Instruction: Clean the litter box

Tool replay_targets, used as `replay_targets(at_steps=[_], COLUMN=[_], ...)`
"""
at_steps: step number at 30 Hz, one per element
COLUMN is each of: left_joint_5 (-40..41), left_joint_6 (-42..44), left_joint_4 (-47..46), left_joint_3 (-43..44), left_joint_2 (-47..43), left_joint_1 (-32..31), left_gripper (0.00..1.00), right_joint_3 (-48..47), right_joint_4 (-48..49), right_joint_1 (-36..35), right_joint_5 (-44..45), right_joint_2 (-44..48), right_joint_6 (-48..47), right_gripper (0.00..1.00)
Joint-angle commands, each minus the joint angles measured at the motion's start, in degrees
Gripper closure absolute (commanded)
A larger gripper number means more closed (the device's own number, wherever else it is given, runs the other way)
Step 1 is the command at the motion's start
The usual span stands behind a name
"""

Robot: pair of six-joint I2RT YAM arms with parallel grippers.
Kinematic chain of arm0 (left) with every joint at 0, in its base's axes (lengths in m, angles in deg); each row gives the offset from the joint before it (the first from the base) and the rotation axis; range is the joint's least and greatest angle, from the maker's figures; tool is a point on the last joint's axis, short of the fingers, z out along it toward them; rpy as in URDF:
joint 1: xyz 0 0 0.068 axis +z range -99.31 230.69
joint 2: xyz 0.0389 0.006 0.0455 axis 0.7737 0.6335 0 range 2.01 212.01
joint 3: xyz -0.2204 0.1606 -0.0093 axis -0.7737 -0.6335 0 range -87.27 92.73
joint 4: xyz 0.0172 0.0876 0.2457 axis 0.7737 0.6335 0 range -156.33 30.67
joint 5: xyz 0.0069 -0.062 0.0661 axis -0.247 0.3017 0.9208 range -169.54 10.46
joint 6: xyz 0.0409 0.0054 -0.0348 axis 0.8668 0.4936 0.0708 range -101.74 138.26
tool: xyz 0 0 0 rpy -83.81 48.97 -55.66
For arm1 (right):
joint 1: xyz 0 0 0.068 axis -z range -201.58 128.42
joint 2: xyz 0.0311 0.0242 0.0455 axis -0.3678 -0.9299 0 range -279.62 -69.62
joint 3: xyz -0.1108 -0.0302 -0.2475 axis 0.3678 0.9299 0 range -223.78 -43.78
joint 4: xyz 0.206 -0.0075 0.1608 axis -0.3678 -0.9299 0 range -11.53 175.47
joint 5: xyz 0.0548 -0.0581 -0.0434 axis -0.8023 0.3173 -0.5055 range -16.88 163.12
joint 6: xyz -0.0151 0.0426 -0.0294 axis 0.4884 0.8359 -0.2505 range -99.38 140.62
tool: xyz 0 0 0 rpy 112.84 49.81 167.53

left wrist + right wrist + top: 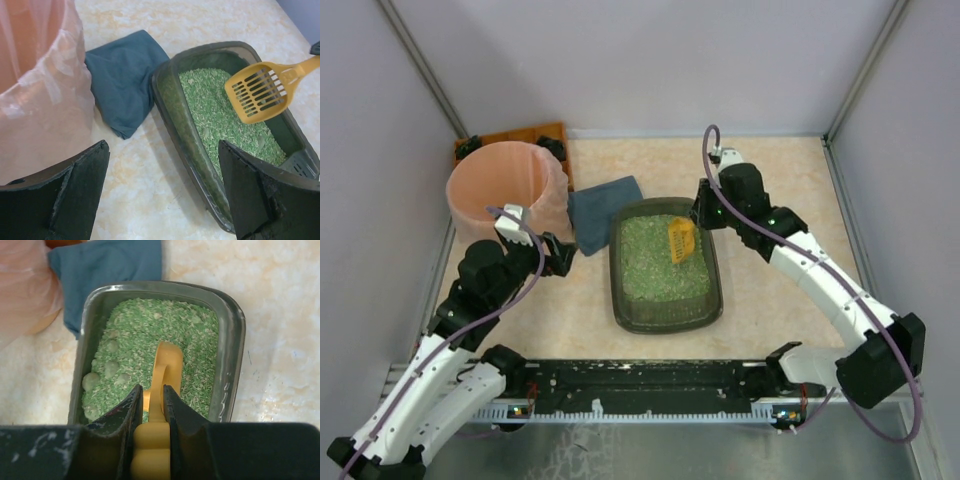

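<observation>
The litter box (617, 290) lies flat mid-table (780, 190) between the arms, its long axis running from the near edge toward the far side, with green granules inside. The right claw (152, 396) is clenched on the handle of a yellow slotted scoop (681, 240), whose head points back toward the near end, above the granules. The left claw (162, 145) hangs released, jaws wide, beside a pink bucket (535, 205). A blue cloth (603, 208) lies against the box's far left corner
</observation>
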Motion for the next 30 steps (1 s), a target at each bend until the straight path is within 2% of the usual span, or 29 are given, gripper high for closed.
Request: replay_targets(at_steps=[1,9,15,19,26,30], left_joint_5=[-3.7,-2.51,-2.23,-2.26,-1.93,-1.88], left_joint_6=[0.49,1.3,0.71,0.11,0.18,0.27], left_joint_4=[-1.39,-0.72,-0.77,-1.74,-1.36,-1.04], left_joint_3=[0.82,0.67,0.42,-0.13,0.02,0.24], left_joint_2=[0.73,0.12,0.04,0.03,-0.22,-0.21], left_joint_1=[0.17,0.21,0.17,0.21,0.21,0.16], left_gripper=[0.06,0.06,0.06,0.06,0.06,0.06], right_joint_3=[5.55,13.62,24.52,27.87,34.66,36.76], right_joint_4=[12.46,21.24,38.8,45.2,57.16,58.31], right_joint_1=[6.53,9.28,7.63,3.5,3.03,4.81], right_joint_5=[-9.51,-18.11,-27.62,-28.92,-28.89,-27.84], right_joint_2=[-1.98,-7.77,-11.35,-15.07,-15.27,-12.55], right_joint_6=[6.83,14.84,31.63,36.85,45.32,47.43], right_gripper=[1.0,1.0,1.0,1.0,1.0,1.0])
